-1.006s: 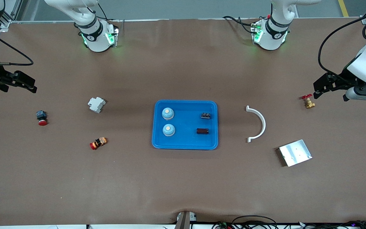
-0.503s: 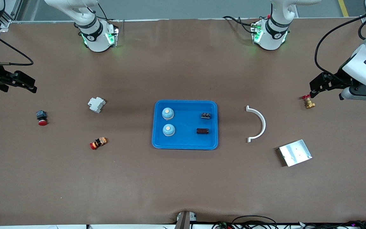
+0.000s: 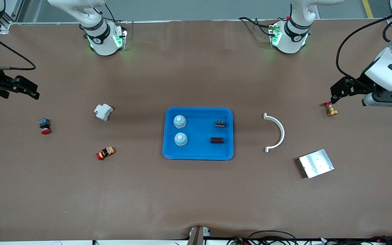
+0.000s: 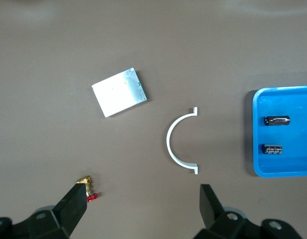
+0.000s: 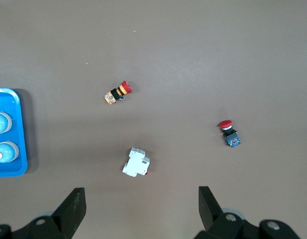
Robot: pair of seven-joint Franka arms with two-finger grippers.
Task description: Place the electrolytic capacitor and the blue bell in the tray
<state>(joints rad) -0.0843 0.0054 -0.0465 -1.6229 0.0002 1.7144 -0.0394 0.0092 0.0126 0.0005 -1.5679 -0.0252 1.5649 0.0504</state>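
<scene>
The bright-blue tray point(image 3: 199, 149) lies at the table's middle. Two blue bells point(image 3: 179, 120) point(image 3: 180, 138) stand in its half toward the right arm's end. A dark cylindrical capacitor point(image 3: 217, 140) and a small black ribbed component point(image 3: 220, 123) lie in the other half. My left gripper point(image 3: 333, 95) is open and empty, up over the table beside the brass valve point(image 3: 330, 109). My right gripper point(image 3: 35, 92) is open and empty at the right arm's end. The left wrist view shows the tray's edge point(image 4: 299, 102) and the capacitor point(image 4: 276, 120). The right wrist view shows the tray's rim point(image 5: 23, 149) and a bell point(image 5: 4, 152).
A white half-ring point(image 3: 276, 132) and a silver plate point(image 3: 315, 163) lie toward the left arm's end. A white breaker point(image 3: 103, 111), a red-capped push button point(image 3: 44, 126) and an orange-and-red button point(image 3: 105, 153) lie toward the right arm's end.
My left gripper has drifted a little toward the tray's end over the brass valve. The right arm and all objects have not moved.
</scene>
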